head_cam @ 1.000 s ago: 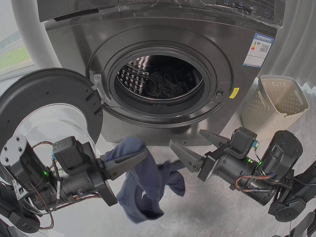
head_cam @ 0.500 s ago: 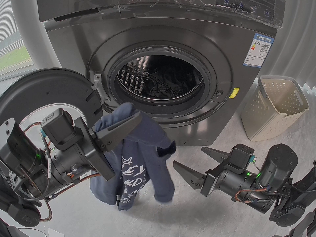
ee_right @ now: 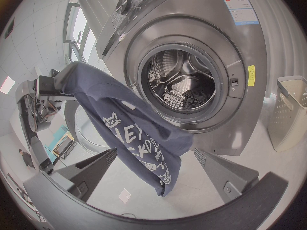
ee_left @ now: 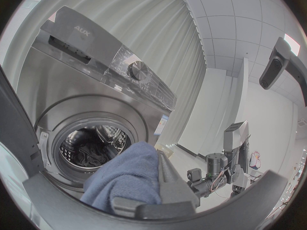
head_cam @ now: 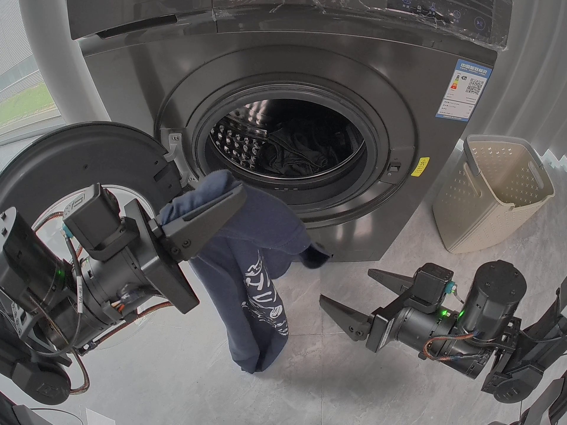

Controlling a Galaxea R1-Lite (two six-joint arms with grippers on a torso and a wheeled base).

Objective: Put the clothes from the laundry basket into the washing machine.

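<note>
My left gripper point(head_cam: 227, 205) clamps a navy shirt point(head_cam: 260, 267) — it hangs just before the open washing machine point(head_cam: 366, 78). My right gripper point(head_cam: 346, 286) sits low beside it, fingers spread, holding nothing. Dark clothes point(head_cam: 289, 149) lie in the drum point(head_cam: 236, 137) — basket point(head_cam: 502, 190) right of the machine.

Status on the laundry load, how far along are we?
Done: dark clothes already lie in the washing machine drum, door open. In hand: left gripper is shut on a navy sweatshirt hanging just outside the opening; right gripper is open, empty. Left: get the sweatshirt into the drum. The laundry basket shows no clothes in its visible part.
</note>
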